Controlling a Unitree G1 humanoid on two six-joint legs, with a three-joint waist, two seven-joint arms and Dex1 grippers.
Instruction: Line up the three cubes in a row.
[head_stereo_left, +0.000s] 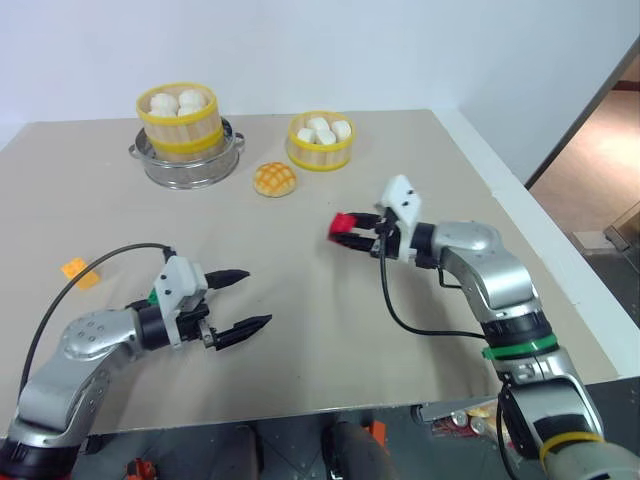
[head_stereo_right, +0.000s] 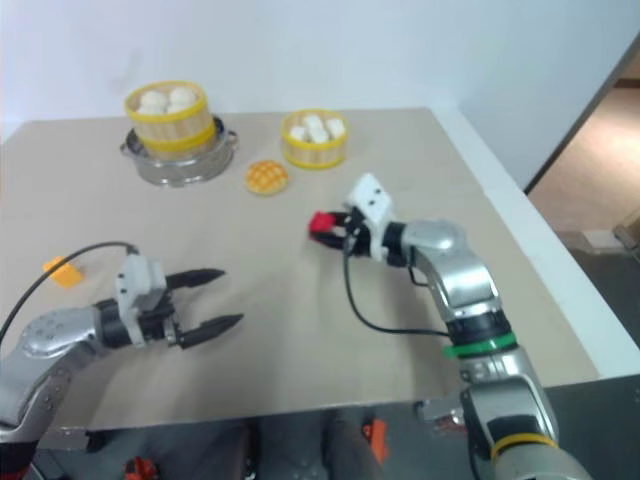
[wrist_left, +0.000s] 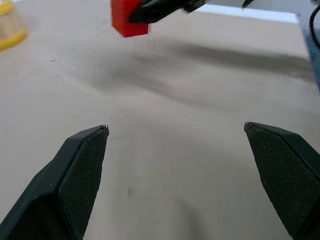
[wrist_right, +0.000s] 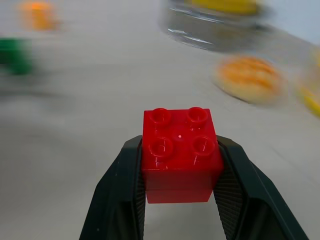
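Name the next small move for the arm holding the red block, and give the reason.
Probably carry the red cube leftward toward the green cube and orange-yellow cube. The right gripper is shut on it above the table, apart from those two, which sit near the left gripper.

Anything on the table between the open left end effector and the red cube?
Nothing: bare table between left end effector and red cube, per left wrist view.
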